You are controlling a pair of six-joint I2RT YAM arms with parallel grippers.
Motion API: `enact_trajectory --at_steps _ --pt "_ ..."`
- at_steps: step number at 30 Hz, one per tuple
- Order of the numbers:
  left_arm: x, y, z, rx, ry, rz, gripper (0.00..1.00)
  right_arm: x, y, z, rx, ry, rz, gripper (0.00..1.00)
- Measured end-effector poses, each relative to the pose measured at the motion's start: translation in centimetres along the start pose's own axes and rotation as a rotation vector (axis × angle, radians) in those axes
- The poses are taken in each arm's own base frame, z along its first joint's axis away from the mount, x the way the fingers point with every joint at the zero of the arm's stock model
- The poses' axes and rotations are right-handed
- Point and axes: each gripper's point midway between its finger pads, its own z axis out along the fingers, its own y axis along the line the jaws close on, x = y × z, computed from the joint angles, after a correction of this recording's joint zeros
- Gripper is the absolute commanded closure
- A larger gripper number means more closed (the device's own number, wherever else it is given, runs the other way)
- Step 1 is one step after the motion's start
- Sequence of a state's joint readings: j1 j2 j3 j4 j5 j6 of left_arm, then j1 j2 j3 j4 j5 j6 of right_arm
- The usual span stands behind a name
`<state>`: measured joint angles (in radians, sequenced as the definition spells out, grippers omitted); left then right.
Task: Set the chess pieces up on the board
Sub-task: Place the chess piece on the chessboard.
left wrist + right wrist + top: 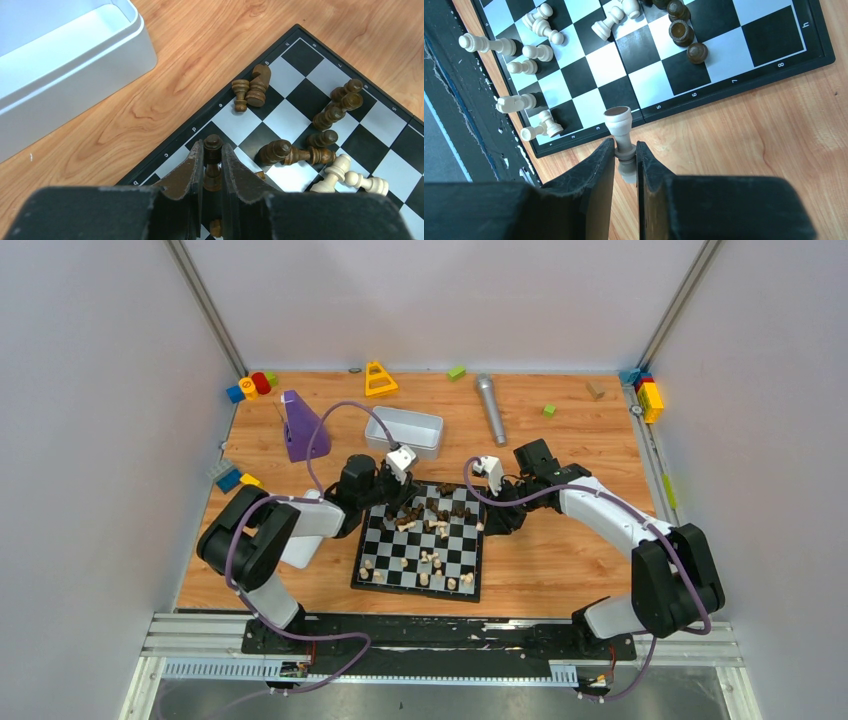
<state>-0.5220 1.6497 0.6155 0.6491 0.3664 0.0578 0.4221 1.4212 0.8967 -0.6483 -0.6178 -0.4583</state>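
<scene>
So, your left gripper (212, 165) was pinching a dark brown piece (213, 145) right at the board's (320, 75) lettered edge. Your right gripper (625, 150) was clamped on a pale piece (619, 122) just past the board's rim. The other chess pieces (327, 117) lay scattered across the board, many tipped over.

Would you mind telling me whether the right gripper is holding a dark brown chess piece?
No, the right gripper is shut on a pale beige chess piece, as the right wrist view shows.
</scene>
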Motion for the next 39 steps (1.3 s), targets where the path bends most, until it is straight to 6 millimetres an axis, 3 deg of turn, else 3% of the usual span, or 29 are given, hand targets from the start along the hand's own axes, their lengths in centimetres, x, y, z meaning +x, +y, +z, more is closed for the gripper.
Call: enact_trajectory --at_steps 10,17,22,28,32,34,39 --pt "0.3 -0.3 0.1 0.014 -0.027 0.010 0.76 0.0 0.0 0.0 -0.001 0.001 0.001 0.99" --pt "1.1 -0.8 -0.3 0.028 -0.023 0.007 0.59 0.1 0.0 0.1 -0.003 0.006 0.004 0.99" --pt "2.0 -1.4 -0.7 0.048 -0.013 0.004 0.41 0.3 0.0 0.2 -0.005 0.011 0.008 0.98" --pt "1.9 -1.1 -1.2 0.038 -0.032 0.007 0.30 0.3 -0.1 0.3 -0.007 0.014 0.010 0.98" --pt "0.0 -0.3 -2.1 0.012 -0.076 0.036 0.17 0.3 0.0 0.3 -0.008 0.014 0.011 0.98" --pt "-2.1 0.2 -3.0 -0.007 -0.120 0.074 0.10 0.4 0.0 0.3 -0.010 0.015 0.010 0.98" --pt "-6.5 -0.7 -6.0 0.032 -0.177 0.224 0.05 0.2 0.9 0.5 -0.034 0.029 -0.004 0.99"
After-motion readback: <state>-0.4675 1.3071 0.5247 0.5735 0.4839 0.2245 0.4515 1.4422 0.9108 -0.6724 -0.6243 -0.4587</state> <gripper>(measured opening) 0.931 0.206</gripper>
